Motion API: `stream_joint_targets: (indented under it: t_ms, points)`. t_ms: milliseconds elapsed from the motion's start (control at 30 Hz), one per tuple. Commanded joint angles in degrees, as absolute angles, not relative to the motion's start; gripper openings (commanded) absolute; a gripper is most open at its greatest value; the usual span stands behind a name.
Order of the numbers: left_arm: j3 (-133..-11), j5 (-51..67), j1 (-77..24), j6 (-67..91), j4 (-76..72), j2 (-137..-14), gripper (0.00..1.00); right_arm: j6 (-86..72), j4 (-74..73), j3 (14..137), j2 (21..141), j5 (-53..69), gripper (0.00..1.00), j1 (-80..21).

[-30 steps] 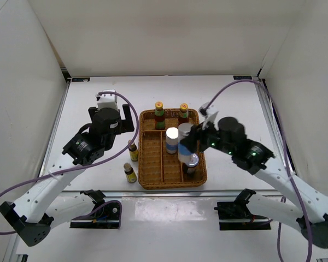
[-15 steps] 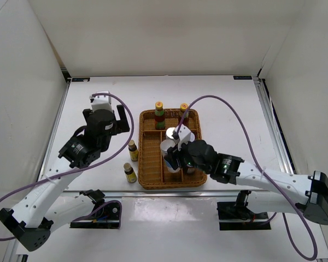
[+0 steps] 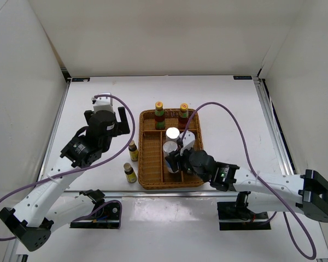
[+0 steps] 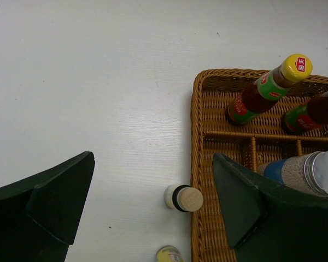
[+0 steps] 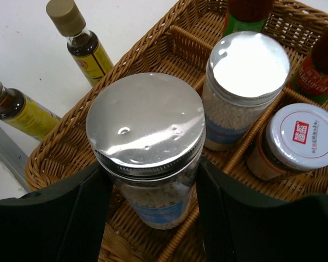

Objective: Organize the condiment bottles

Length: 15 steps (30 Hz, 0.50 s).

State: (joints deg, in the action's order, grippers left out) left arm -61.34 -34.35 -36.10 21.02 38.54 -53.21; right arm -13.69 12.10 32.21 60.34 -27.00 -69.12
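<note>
My right gripper [image 5: 148,177] is shut on a white-blue silver-lidded cylinder [image 5: 147,142] and holds it upright over the wicker tray's [image 5: 60,158] middle part; in the top view it [image 3: 175,157] sits just in front of the second cylinder [image 3: 172,133]. That cylinder [image 5: 246,82] stands in the tray, with one short silver-lidded jar [image 5: 300,139] to its right. Two red-sauce bottles [image 3: 159,114] [image 3: 183,112] stand in the tray's far compartments. Two yellow-labelled bottles [image 3: 133,150] [image 3: 130,172] stand on the table left of the tray. My left gripper [image 4: 153,191] is open and empty above bare table. The second short jar is hidden.
The wicker tray [image 3: 147,164] has woven dividers [image 4: 251,134] between its compartments. White walls enclose the table on three sides. Purple cables loop from both arms over the table, one [image 3: 218,106] arching past the tray's right side.
My right gripper has carried the cylinder left and down, from the tray's right side to its middle, beside the other cylinder. My left arm has barely shifted.
</note>
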Motion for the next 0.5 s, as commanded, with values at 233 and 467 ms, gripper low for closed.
stream_joint_targets:
  t_ms: [233, 467]
  points:
    - [-61.08, -33.4, -35.77, 20.74, 38.67, -52.3, 1.0, -17.92, 20.05, 32.34, 63.1, -38.56, 0.0, -76.63]
    - [-61.08, -33.93, -35.77, 21.8, 39.2, -50.72, 1.0, -23.91, 15.73, 31.55, 61.7, -46.14, 0.0, -77.26]
